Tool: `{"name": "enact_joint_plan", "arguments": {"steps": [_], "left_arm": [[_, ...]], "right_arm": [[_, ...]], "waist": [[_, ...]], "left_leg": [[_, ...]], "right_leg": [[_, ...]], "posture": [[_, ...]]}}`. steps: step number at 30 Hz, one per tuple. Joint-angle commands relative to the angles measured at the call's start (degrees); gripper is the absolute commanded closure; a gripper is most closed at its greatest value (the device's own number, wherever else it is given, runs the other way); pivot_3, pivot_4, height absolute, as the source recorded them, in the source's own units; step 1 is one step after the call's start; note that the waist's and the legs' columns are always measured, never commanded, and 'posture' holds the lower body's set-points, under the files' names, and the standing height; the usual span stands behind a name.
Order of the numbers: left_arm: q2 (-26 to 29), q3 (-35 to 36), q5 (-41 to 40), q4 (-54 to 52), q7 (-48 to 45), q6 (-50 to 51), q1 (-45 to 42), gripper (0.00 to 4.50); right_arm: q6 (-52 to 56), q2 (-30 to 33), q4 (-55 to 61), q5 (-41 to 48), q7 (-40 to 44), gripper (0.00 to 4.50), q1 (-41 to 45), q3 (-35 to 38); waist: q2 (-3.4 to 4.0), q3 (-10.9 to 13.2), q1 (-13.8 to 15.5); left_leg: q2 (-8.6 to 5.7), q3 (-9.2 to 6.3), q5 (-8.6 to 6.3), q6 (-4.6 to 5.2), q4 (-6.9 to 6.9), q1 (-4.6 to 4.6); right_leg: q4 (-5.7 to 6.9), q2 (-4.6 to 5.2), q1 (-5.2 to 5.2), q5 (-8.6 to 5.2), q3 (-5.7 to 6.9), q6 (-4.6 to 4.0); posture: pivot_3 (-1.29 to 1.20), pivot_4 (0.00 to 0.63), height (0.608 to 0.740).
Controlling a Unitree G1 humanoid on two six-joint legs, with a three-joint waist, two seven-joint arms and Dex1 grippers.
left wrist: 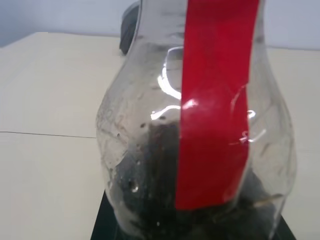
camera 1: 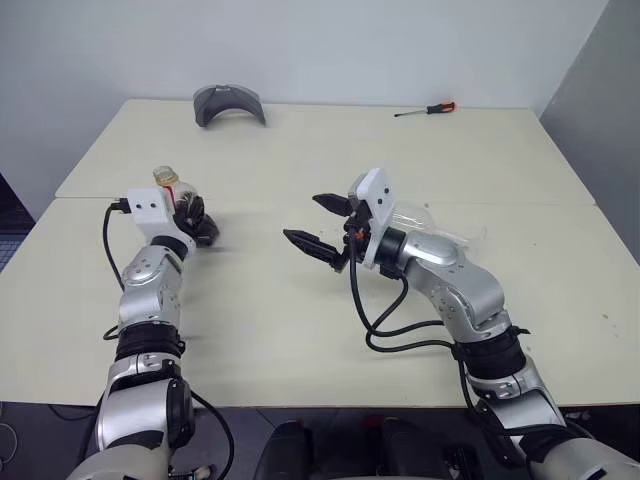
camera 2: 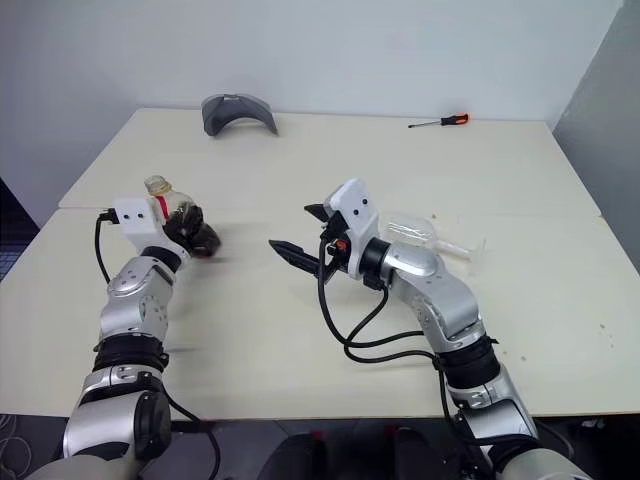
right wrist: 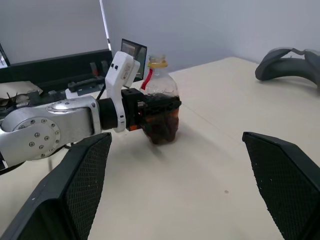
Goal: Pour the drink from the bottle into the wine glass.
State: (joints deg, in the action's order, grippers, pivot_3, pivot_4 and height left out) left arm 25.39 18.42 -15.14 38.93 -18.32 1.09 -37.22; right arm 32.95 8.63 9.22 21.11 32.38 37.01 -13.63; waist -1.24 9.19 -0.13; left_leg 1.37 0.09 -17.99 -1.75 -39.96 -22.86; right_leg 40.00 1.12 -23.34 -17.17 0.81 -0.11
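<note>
Gripping the bottle point(right wrist: 161, 112) upright on the table point(camera 1: 300, 330), the left gripper point(right wrist: 155, 107) is clamped around its body; the right gripper point(camera 1: 318, 225) hangs wide open, and the wine glass point(camera 2: 425, 232) seemingly lies behind it.

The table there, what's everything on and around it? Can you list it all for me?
Table: one, cream, under everything.
Bottle: one, clear with red label and yellowish cap, upright on the table's left side, held.
Drink: dark brown, low in the bottle.
Wine glass: one, clear, lying on its side behind the right arm.
Screwdriver: one, red handle, far right of the table.
Grey curved object: one, far edge, left of centre; cannot tell what it is.
Left end effector: black fingers shut on the bottle.
Right end effector: black fingers open, empty, mid-table, pointing toward the bottle.
</note>
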Motion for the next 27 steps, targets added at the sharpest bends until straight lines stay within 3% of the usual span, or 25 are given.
{"name": "enact_joint_plan", "arguments": {"steps": [1,13,14,22,23,27], "left_arm": [[-0.5,-1.0,0.1,-0.9,-1.5,-1.2,-2.4,3.45],[-0.7,-4.1,2.5,-3.6,-2.7,-0.2,2.1,3.45],[-0.7,-4.4,2.6,-3.7,-2.9,-0.1,2.3,2.77],[-0.8,-4.3,2.5,-5.9,-2.4,0.8,3.9,0.25],[-0.8,-4.2,2.1,-6.8,-2.5,1.4,4.4,0.03],[-0.7,-3.8,1.4,-12.5,-2.1,4.1,6.9,0.03]], "right_arm": [[-0.7,-0.2,1.5,-0.5,-0.6,0.03,0.8,1.0],[-0.8,-0.8,1.6,-1.3,-1.2,0.03,0.5,1.3],[-0.8,-0.8,1.5,-1.3,-1.2,0.0,0.5,1.4],[-0.8,-0.8,0.9,-1.4,-0.8,0.0,0.7,1.6],[-0.8,-0.8,0.8,-1.4,-0.8,0.0,0.7,1.7],[-0.7,-0.7,0.8,-1.3,-0.9,0.0,0.5,2.0]], "waist": [[0.0,0.0,0.0],[0.0,0.0,-0.3],[0.0,0.0,-0.3],[0.0,0.0,-0.4],[0.0,0.0,-0.4],[0.0,0.0,-0.4]], "left_leg": [[0.0,-0.01,0.0,0.0,0.0,-0.01],[0.01,0.02,0.0,0.0,0.01,0.02],[0.01,0.02,0.0,0.0,0.01,0.02],[0.01,0.02,0.0,0.01,0.01,0.02],[0.01,0.02,0.0,0.01,0.01,0.02],[0.03,0.02,0.0,0.0,0.02,0.02]], "right_leg": [[0.0,0.0,0.0,0.0,0.0,0.0],[0.01,0.0,0.0,0.0,-0.03,0.0],[0.01,0.0,0.0,0.0,-0.03,0.0],[0.01,-0.01,0.0,0.0,-0.03,0.0],[0.01,-0.01,0.0,0.0,-0.03,0.0],[0.01,-0.01,0.0,0.0,-0.03,0.0]], "posture": [[0.0,0.15,0.74],[0.0,0.15,0.74],[0.0,0.15,0.74],[0.0,0.15,0.74],[0.0,0.15,0.74],[0.0,0.15,0.74]]}}
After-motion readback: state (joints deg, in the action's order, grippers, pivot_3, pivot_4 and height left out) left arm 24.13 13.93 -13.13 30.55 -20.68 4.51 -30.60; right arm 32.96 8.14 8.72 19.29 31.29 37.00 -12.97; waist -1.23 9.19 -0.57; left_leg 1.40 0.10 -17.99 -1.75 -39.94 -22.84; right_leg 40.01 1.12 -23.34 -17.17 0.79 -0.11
